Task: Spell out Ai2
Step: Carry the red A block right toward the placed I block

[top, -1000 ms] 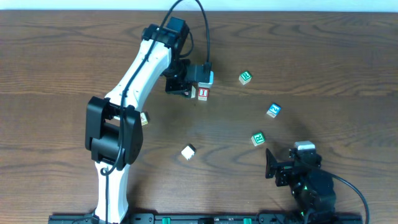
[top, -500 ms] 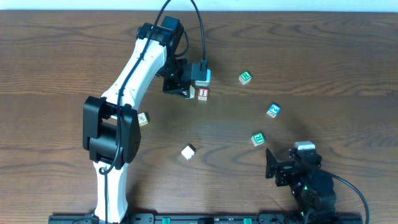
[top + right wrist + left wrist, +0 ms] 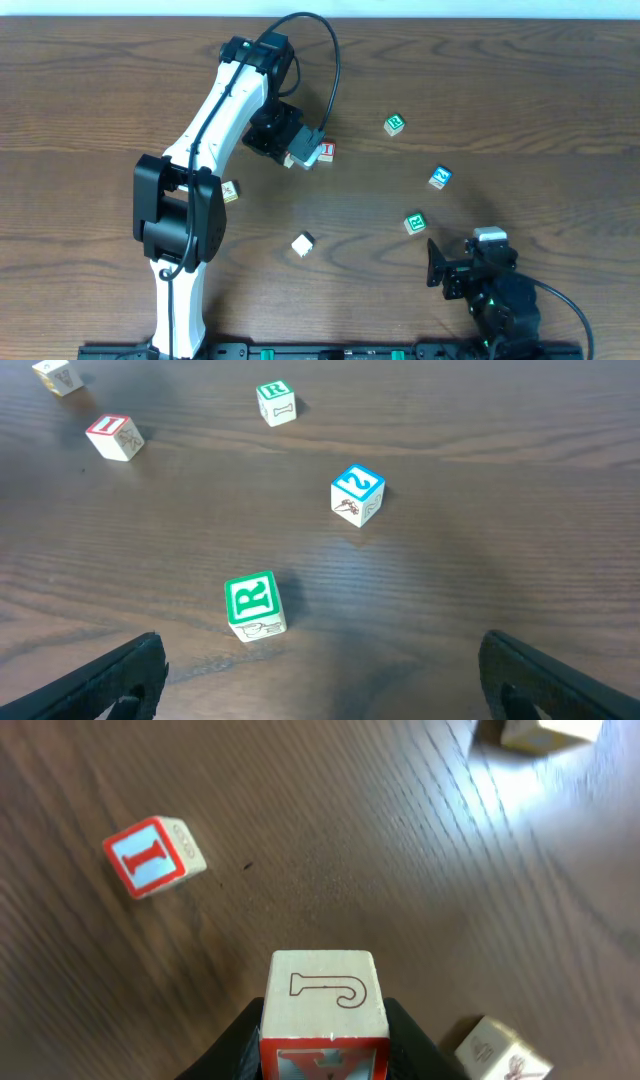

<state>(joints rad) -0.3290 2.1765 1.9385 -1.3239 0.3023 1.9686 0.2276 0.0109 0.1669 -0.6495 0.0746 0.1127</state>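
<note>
My left gripper [image 3: 300,153] is shut on a white cube [image 3: 324,1010] whose lower face shows a red letter, seemingly the "A", held well above the table. The red "I" cube [image 3: 326,152] lies right beside it and shows at upper left in the left wrist view [image 3: 152,857]. The blue "2" cube [image 3: 439,178] lies at the right and also shows in the right wrist view [image 3: 357,493]. My right gripper [image 3: 320,680] is open and empty, resting near the front right [image 3: 440,270].
Two green "R" cubes lie at the right, one far [image 3: 396,124] and one near [image 3: 415,222], the near one just ahead of my right gripper [image 3: 254,604]. A plain white cube [image 3: 303,244] lies mid-front. A yellow-marked cube [image 3: 231,191] sits by the left arm.
My left gripper has turned and swung down and left with its cube, from behind the "I" cube to its left side. The right arm has not moved.
</note>
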